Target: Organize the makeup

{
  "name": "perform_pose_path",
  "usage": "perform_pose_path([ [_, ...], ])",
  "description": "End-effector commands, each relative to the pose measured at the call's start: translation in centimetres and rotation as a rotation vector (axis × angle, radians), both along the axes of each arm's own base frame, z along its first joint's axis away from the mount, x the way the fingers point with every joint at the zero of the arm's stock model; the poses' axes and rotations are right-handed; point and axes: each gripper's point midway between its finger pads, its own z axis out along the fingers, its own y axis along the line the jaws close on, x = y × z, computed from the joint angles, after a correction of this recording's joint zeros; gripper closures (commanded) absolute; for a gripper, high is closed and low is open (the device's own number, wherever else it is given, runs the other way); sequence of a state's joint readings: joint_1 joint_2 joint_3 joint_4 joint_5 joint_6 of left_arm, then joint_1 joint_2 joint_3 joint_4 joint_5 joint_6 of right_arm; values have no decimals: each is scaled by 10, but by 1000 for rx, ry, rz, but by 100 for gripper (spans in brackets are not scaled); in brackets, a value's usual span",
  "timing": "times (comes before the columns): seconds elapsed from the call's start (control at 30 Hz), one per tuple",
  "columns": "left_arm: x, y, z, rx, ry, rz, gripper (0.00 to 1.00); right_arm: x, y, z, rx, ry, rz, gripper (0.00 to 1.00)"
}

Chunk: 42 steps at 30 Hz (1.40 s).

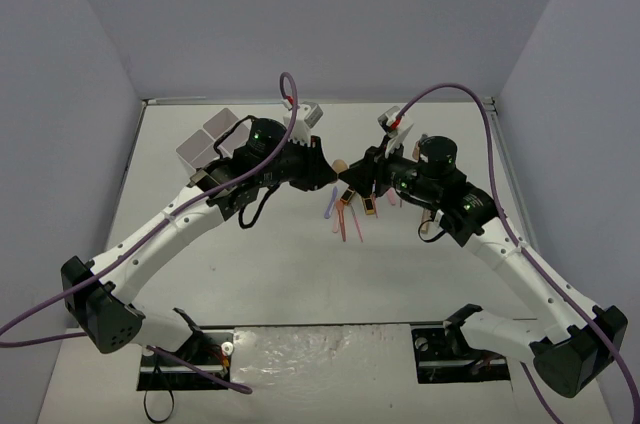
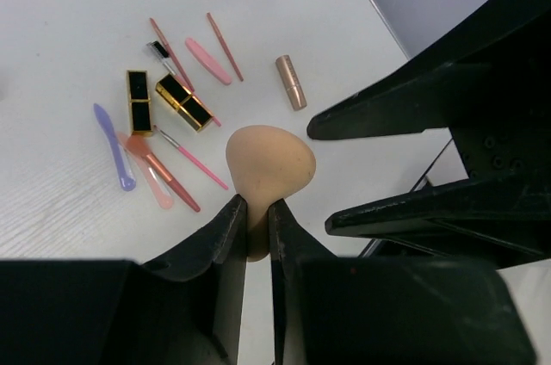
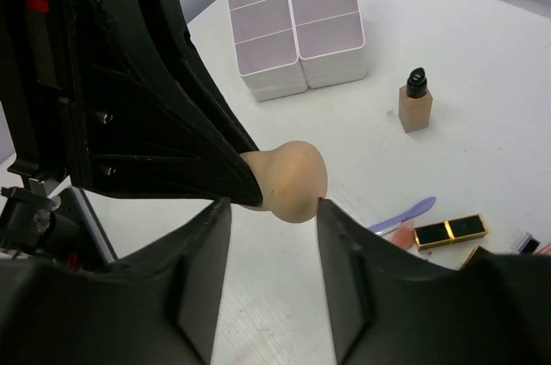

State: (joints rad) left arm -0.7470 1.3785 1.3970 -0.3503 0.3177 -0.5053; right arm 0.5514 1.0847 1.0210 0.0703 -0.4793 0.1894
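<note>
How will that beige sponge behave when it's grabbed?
Probably soft: the sponge looks pinched thin in the left pincer. Likely light: a small pinch seems to carry it. Its rounded egg shape might roll once set down.

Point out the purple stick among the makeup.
The lavender stick, leftmost in the left wrist view, beside a black-and-gold lipstick tube; the other sticks are pink or red.

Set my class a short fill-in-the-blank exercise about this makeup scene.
The left gripper is shut on a beige ___.
The jaws of the right gripper stand ___ around it.
The tan bottle stands upright and has a ___ cap.
Missing words: sponge; open; black.
</note>
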Motion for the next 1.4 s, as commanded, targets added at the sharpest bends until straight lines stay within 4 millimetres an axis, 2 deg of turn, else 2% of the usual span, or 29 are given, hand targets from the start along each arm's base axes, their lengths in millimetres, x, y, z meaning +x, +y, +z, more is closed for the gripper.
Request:
perform_pose_path([
  [0.0, 13, 12, 44, -4, -157, 50, 100, 11, -1, 21, 44, -85, -47, 49],
  [0.13, 28, 34, 34, 112, -197, 120, 100, 16, -12, 17, 18, -82, -114, 26],
  [0.23, 46, 62, 29, 223, -237, 183, 100, 22, -28, 18, -4, -89, -202, 5],
  [0.27, 54, 73, 29, 251, -250, 211, 100, 22, -34, 19, -9, -95, -229, 0],
  [0.3, 65, 89, 27, 288, -259, 241, 100, 24, -43, 22, -18, -107, -275, 0],
  [0.37, 80, 106, 26, 312, -265, 273, 100, 25, -54, 20, -35, -107, -326, 0],
  [0.43, 101, 132, 21, 360, -274, 309, 100, 27, -68, 18, -55, -112, -384, 0],
  [0.47, 106, 136, 22, 376, -287, 312, 100, 27, -69, 17, -58, -112, -391, 0],
  [0.53, 129, 158, 16, 436, -302, 341, 100, 27, -78, 14, -74, -110, -421, 0],
  [0.6, 150, 179, 4, 482, -284, 370, 100, 28, -82, 10, -80, -104, -433, 0],
  [0.73, 185, 208, -1, 540, -298, 390, 100, 28, -80, 1, -94, -86, -423, 0],
  [0.77, 194, 216, -9, 558, -283, 392, 100, 28, -80, -1, -98, -82, -419, 0],
  [0.83, 213, 224, -16, 574, -267, 396, 100, 29, -79, -4, -106, -76, -416, 0],
  [1.1, 249, 261, -35, 584, -222, 446, 100, 33, -82, -12, -126, -68, -429, 0],
  [1.37, 261, 284, -62, 587, -164, 456, 100, 36, -86, -18, -139, -58, -448, 0],
])
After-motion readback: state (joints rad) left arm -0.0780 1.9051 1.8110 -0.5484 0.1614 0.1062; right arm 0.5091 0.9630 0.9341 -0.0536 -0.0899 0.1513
